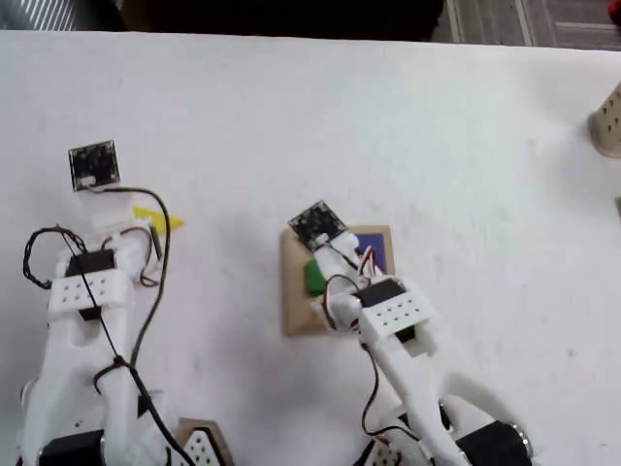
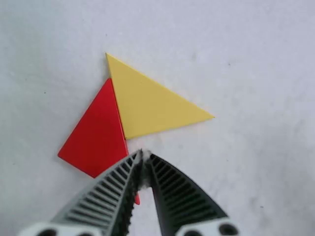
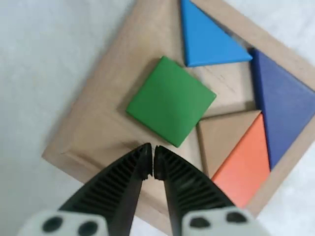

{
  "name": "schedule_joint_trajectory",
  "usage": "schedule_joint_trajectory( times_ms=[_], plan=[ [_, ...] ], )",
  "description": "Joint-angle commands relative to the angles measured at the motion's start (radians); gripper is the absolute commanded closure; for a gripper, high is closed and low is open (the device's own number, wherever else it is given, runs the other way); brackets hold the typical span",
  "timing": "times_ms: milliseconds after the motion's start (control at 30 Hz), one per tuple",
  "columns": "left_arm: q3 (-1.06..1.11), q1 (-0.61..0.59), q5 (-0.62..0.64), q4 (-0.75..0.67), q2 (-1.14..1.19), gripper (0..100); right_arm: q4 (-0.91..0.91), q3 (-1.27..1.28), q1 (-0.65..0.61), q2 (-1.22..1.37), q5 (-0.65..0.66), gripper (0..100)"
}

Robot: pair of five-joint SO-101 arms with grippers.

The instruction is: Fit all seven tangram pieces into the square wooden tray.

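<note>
A yellow triangle (image 2: 150, 105) and a red triangle (image 2: 96, 137) lie edge to edge on the white table. My left gripper (image 2: 143, 158) is shut and empty, its tips at the red triangle's corner. The yellow triangle (image 1: 155, 219) also shows beside the left arm from above. The square wooden tray (image 3: 93, 128) holds a green square (image 3: 171, 102) lying tilted, a light blue triangle (image 3: 209, 37), a dark blue triangle (image 3: 283, 105) and an orange piece (image 3: 243, 160). My right gripper (image 3: 150, 158) is shut and empty just off the green square's corner, over the tray (image 1: 296, 316).
A perforated beige object (image 1: 608, 121) stands at the table's right edge. Cables loop around the left arm (image 1: 87, 282). A wooden corner (image 1: 209, 432) shows at the near edge between the arm bases. Open white table stretches across the back.
</note>
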Motion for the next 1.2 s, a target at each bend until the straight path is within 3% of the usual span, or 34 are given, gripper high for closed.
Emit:
schedule_joint_trajectory(
  times_ms=[0,167,467,733,1033,1167],
  plan=[
    [-0.008,-0.007,0.006,-0.018,-0.038,98,-0.031,-0.051,0.041,0.004,-0.003,97.9],
    [-0.008,-0.007,0.006,-0.018,-0.038,98,-0.108,-0.054,0.102,0.013,0.041,97.9],
    [-0.006,-0.007,0.006,-0.017,-0.038,98,-0.153,-0.054,0.099,0.013,0.044,97.9],
    [-0.006,-0.008,0.006,-0.017,-0.038,98,-0.010,-0.052,0.093,-0.018,0.044,97.9],
    [-0.008,-0.007,0.006,-0.017,-0.038,98,-0.012,-0.160,0.070,0.154,0.038,97.9],
    [-0.008,-0.007,0.006,-0.017,-0.038,98,-0.091,-0.201,0.074,0.209,0.043,97.9]
  ],
)
